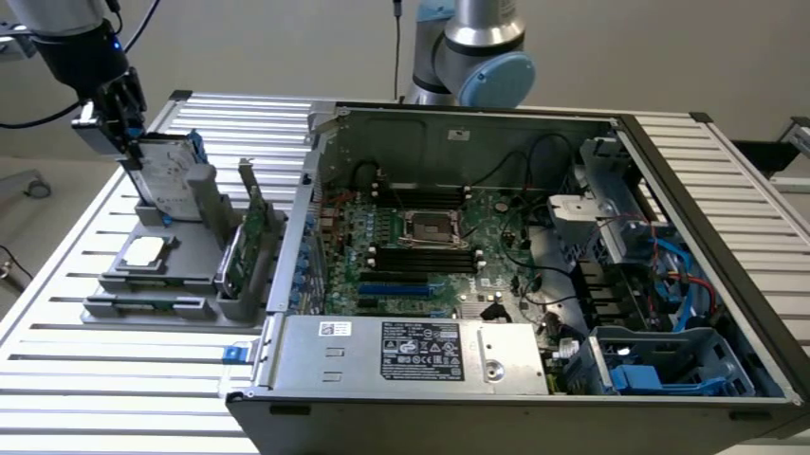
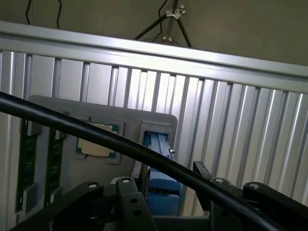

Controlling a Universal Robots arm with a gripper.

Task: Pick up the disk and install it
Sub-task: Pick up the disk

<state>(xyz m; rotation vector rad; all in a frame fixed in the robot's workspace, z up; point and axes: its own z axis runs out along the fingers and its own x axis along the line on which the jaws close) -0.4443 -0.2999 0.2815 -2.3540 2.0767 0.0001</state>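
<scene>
Pincer [image 1: 128, 144], jaws spread wide, straddles top edge of upright disk [image 1: 165, 172].

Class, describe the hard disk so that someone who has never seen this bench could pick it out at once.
On the slatted metal table, to the exterior view's left of the open computer case, sits a grey holder. The disk stands upright at its far end. Unlike the flat silver square piece and the thin green card, it is a silver-grey slab with blue rails.

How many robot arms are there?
1: one arm at the exterior view's upper left, its claw at the disk; its base and shoulder behind the open computer case. Others may be hidden.
</scene>
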